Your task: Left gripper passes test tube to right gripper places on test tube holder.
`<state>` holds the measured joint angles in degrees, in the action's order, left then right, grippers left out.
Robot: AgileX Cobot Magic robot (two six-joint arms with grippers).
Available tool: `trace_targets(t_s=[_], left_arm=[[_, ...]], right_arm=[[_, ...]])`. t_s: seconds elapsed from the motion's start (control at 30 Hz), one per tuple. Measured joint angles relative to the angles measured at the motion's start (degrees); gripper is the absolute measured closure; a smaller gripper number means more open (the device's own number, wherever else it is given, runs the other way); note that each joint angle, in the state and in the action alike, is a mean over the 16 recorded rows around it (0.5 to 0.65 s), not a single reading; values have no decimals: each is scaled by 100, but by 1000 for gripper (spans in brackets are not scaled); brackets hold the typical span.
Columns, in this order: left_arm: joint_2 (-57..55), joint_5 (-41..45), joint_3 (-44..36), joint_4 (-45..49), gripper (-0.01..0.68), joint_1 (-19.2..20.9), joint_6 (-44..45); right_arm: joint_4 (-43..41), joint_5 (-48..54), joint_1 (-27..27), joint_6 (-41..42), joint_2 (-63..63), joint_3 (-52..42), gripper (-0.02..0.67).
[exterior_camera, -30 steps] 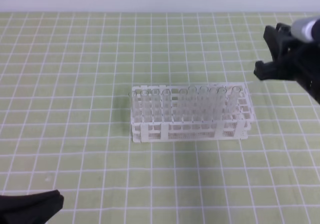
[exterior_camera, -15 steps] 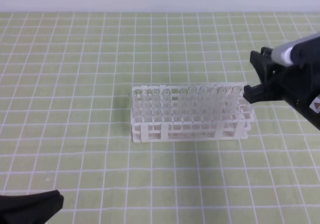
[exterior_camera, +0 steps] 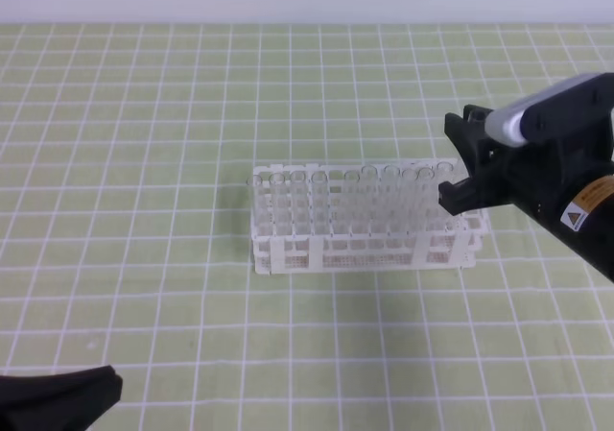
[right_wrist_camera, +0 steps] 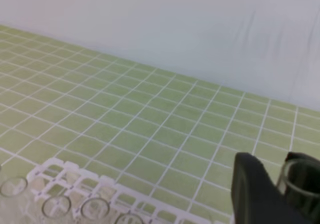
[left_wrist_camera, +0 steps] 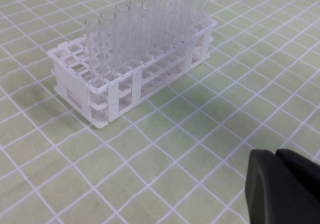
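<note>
Scene: a green grid mat (exterior_camera: 144, 162) with a pale wall behind it.
Rack: a white rack (exterior_camera: 365, 244) with square holes sits near the middle of the mat, with a row of clear tubes upright along its near side; the left wrist view shows it whole (left_wrist_camera: 125, 79).
Right gripper: the black right gripper (exterior_camera: 465, 162) hangs over the rack's right end, reaching in from the right edge, a yellow-orange warning sticker on its body.
Right grip: its fingers (right_wrist_camera: 255, 194) are closed on the test tube (right_wrist_camera: 300, 186), whose open clear rim shows beside one finger in the right wrist view.
Tube position: held above the mat, over the rack's right end, not in a hole.
Left gripper: the black left gripper (exterior_camera: 58, 397) lies at the bottom left corner, well apart from the rack, fingers (left_wrist_camera: 285, 184) pressed together and holding nothing.
</note>
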<state>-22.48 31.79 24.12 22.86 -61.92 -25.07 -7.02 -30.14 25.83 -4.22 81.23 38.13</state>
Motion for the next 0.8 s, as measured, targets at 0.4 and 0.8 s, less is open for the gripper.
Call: trace_targets(t_s=[0.4, 0.8], left_arm=[[-1, 0, -1, -27, 675, 1364, 0], [34, -8, -3, -21, 675, 3963, -1]], right_arm=[[27, -23, -13, 190, 74, 0, 545], [44, -39, -50, 301, 143, -9, 545]])
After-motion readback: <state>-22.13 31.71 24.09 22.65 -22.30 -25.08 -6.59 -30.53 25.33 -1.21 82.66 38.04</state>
